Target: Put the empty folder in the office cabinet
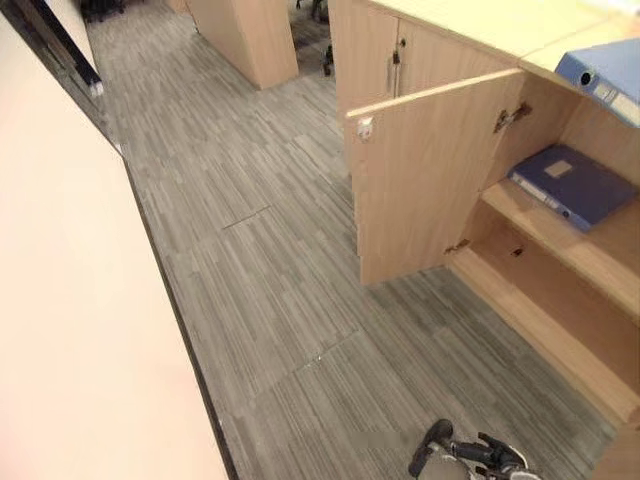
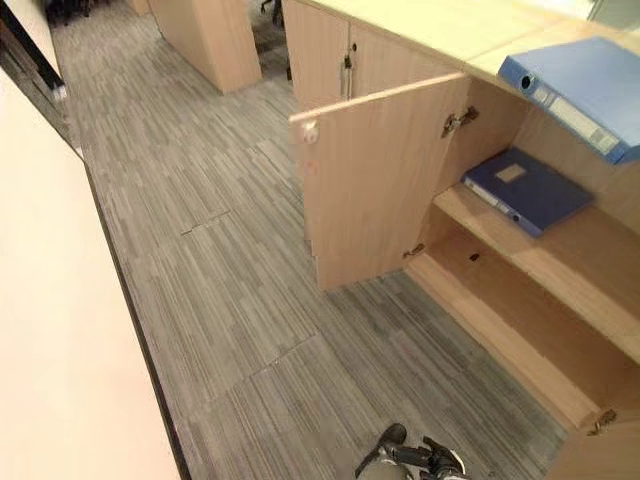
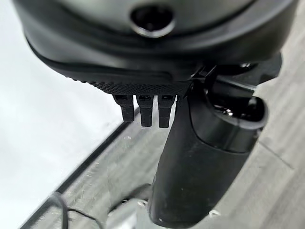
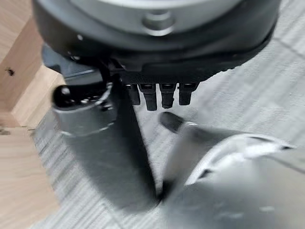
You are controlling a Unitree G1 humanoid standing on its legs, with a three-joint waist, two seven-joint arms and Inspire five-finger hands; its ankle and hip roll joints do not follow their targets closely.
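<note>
Grey striped carpet [image 1: 270, 290] runs along the floor, and right at the near edge a dark hand [image 1: 470, 458] pokes into the head camera's view, holding nothing. In the left wrist view the left hand [image 3: 190, 157] hangs over that carpet beside a pale wall panel [image 3: 43, 119], fingers straight and relaxed, thumb out, nothing in it. The right hand [image 4: 109, 143] in its own wrist view is the same story: fingers straight, empty, carpet below and light wood off to the side. Moving up, the office cabinet [image 2: 520, 330] stands with its door [image 2: 385, 180] swung wide open, bare lower compartment showing. On the shelf [image 2: 560, 255] above lies a dark blue folder [image 2: 525, 190], flat, spine toward the opening. Higher still, on the counter [image 2: 440, 25] on top of the cabinet, a lighter blue folder [image 2: 575, 90] lies flat near the edge. Beyond, closed cabinet doors [image 1: 400, 60] and more wooden furniture [image 1: 245, 35] stand along the carpeted aisle.
</note>
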